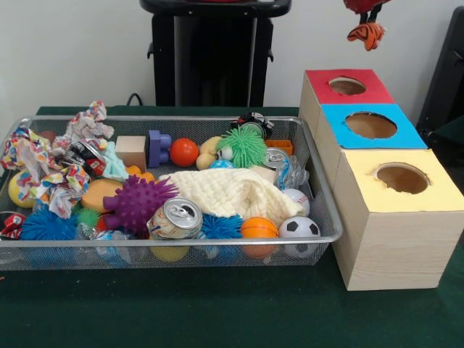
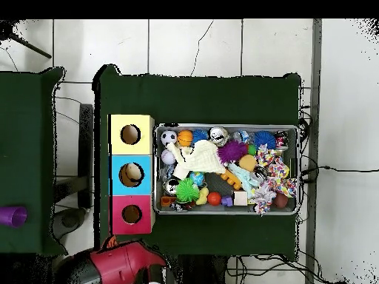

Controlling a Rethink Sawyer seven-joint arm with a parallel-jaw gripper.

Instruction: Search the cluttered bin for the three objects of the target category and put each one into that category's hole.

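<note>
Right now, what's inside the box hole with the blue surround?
From overhead, the blue-surround hole shows a pale rounded object inside; the front view shows only its tan inner wall. What it is, or what lies beneath, stays hidden.

Bench point(image 1: 217, 312): dark green cloth.
Bin point(image 1: 322, 210): silver wire mesh, well off to one side of the tool point(image 1: 366, 22) and below it.
Tool: red and black, carrying an orange item with black stripes point(image 1: 366, 34).
Boxes: pale wood grain. Hole point(image 1: 347, 85) just below the tool: red surround. Next box point(image 1: 371, 125) beyond: blue top. Farthest box point(image 1: 401, 177): yellow top.
Bin contents: purple spiky ball point(image 1: 135, 203); green spiky ball point(image 1: 243, 147); blue spiky ball point(image 1: 45, 225); cream knitted cloth point(image 1: 232, 192); black-and-white soccer ball point(image 1: 299, 228); orange ball point(image 1: 184, 152); multicoloured patterned fabric point(image 1: 51, 177).
</note>
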